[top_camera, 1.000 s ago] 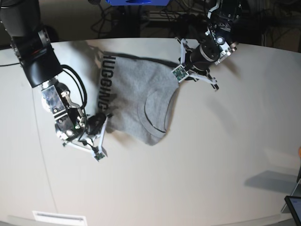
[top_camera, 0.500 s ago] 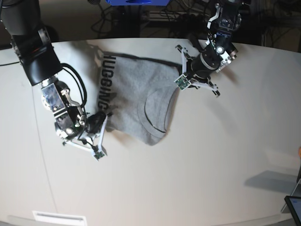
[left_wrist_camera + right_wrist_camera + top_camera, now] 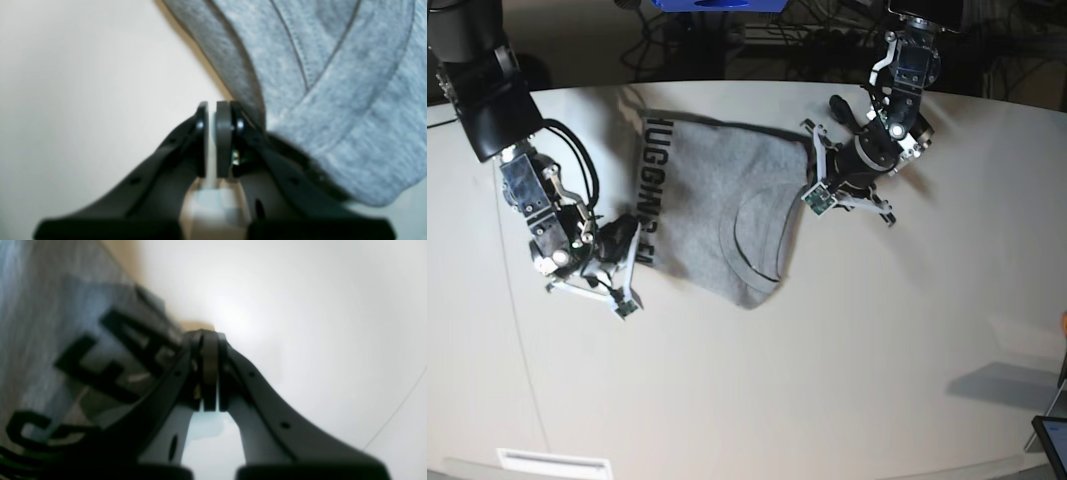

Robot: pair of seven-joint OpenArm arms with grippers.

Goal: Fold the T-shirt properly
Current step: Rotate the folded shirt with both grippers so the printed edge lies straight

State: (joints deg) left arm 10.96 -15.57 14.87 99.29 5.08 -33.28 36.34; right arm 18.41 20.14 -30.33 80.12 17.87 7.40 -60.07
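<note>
Nearest in the base view, the right gripper (image 3: 632,268) sits at the scene's left, by the near-left corner of the large heather-grey short-sleeved cotton T-shirt (image 3: 717,215). Half a second ago it lay lower and further right, against the shirt's near hem; it has since shifted left and a little away. In the right wrist view its jaws stand pressed together (image 3: 209,373), with the lettered cloth (image 3: 100,350) just beside them on the left; whether any cloth is pinched between them cannot be told from the blurred picture.

The T-shirt lies partly folded on the white table (image 3: 827,380), its plain side up, the collar arc toward the near right, and a strip of bold black block capitals along the left edge. That strip now runs nearer and straighter than before.

Farther off, on the scene's right, the left gripper (image 3: 812,195) hangs at the shirt's far-right edge, having come nearer and lower since the earlier frame. In the left wrist view its jaws (image 3: 213,133) are almost closed, a thin slit between them, gripping nothing; the grey hem (image 3: 320,100) lies just to their right.
</note>
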